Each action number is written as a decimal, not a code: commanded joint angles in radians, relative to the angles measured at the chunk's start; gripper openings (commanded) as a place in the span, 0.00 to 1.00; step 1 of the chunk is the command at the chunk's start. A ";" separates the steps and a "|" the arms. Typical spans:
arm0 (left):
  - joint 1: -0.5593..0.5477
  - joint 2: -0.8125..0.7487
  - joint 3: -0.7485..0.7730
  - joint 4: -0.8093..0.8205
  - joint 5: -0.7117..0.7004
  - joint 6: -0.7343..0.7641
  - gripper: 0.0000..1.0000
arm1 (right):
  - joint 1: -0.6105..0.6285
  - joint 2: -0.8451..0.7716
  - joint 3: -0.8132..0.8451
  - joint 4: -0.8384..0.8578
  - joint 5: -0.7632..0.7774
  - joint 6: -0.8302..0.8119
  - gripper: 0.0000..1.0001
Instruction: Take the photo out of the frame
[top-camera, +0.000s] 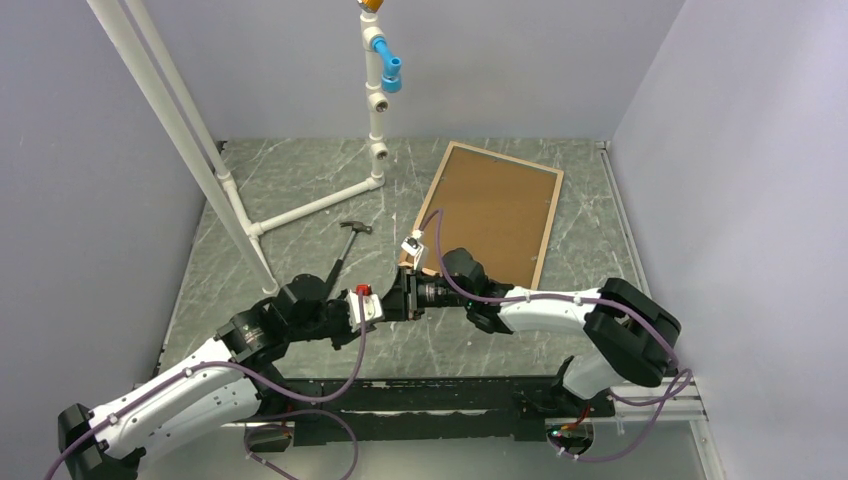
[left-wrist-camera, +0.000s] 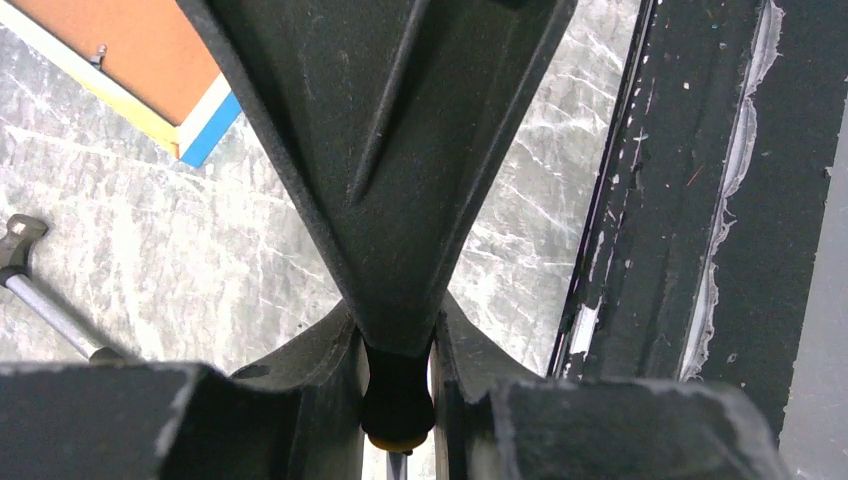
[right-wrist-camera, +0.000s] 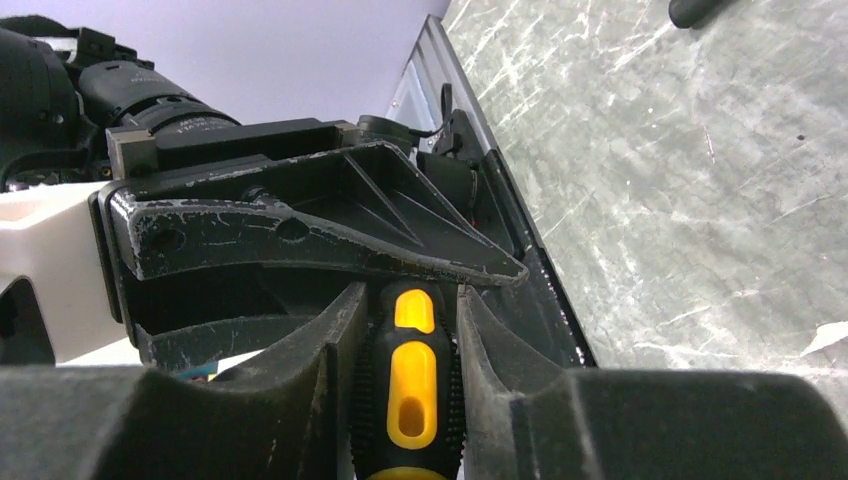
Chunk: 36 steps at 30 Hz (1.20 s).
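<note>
Right wrist: R tool (right-wrist-camera: 410, 300) pinches screwdriver's (right-wrist-camera: 412, 390) yellow grip; L wrist: L tool (left-wrist-camera: 398, 312) pinches its black end.

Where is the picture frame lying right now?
In the top view, the frame lies back-up at the far side of the table, right of the hammer.

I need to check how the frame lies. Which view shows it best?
The top external view: the whole frame lies flat, brown back up. The left wrist view catches only one corner, with a blue edge; the right wrist view shows none of it.
</note>
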 joint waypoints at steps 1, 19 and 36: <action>-0.006 -0.022 0.020 0.132 0.013 -0.021 0.02 | 0.017 -0.012 0.007 0.014 0.039 -0.007 0.00; -0.007 -0.008 0.065 0.073 -0.075 -0.022 0.00 | -0.087 -0.244 -0.019 -0.146 -0.028 -0.145 0.19; -0.007 -0.064 0.036 0.105 -0.077 -0.025 0.00 | 0.031 -0.163 -0.024 0.014 0.252 -0.011 0.69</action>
